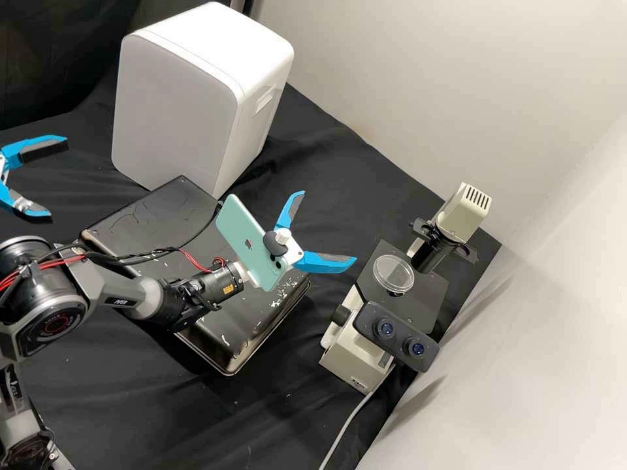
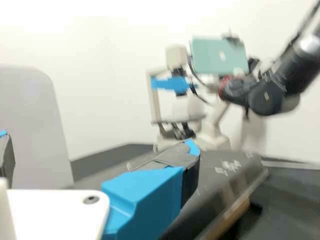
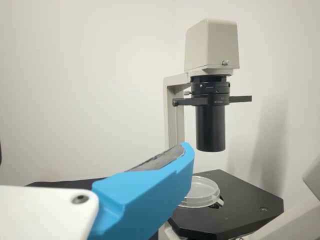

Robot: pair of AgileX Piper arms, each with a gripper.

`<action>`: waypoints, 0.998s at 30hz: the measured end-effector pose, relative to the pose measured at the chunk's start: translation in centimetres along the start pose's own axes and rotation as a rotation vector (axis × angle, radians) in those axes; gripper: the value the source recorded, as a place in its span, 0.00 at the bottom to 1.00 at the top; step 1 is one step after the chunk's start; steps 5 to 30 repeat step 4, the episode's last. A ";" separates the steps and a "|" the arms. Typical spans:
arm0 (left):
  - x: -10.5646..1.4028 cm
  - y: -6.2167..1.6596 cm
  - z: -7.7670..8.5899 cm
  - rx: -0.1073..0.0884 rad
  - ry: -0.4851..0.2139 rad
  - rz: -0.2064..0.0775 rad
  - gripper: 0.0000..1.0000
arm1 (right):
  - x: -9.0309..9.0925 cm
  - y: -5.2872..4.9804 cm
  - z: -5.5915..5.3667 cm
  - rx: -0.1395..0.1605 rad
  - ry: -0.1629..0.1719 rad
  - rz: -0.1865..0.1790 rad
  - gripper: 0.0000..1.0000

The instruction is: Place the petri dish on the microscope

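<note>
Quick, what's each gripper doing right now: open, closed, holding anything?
Left gripper: jaws open, holding nothing.
Right gripper: jaws open, holding nothing; the petri dish lies on the microscope.

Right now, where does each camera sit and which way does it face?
High view: fixed off the arms, looking down over the bench; right gripper open beside the microscope, left gripper open at the left edge.
Left wrist view: on that wrist, facing across the tray toward the right arm; own finger shows.
Right wrist view: on that wrist, facing the petri dish on the microscope; own finger shows.
Shared: all three show the microscope.
</note>
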 end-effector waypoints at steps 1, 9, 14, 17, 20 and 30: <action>-0.1 0.32 -0.1 -0.002 0.009 0.022 1.00 | 0.0 0.0 0.0 0.000 0.000 0.000 1.00; -0.1 0.56 -0.4 -0.014 0.039 0.042 1.00 | 0.0 0.0 0.0 0.000 0.000 0.000 1.00; -0.1 0.56 -0.4 -0.014 0.039 0.042 1.00 | 0.0 0.0 0.0 0.000 0.000 0.000 1.00; -0.1 0.56 -0.4 -0.014 0.039 0.042 1.00 | 0.0 0.0 0.0 0.000 0.000 0.000 1.00; -0.1 0.56 -0.4 -0.014 0.039 0.042 1.00 | 0.0 0.0 0.0 0.000 0.000 0.000 1.00; -0.1 0.56 -0.4 -0.014 0.039 0.042 1.00 | 0.0 0.0 0.0 0.000 0.000 0.000 1.00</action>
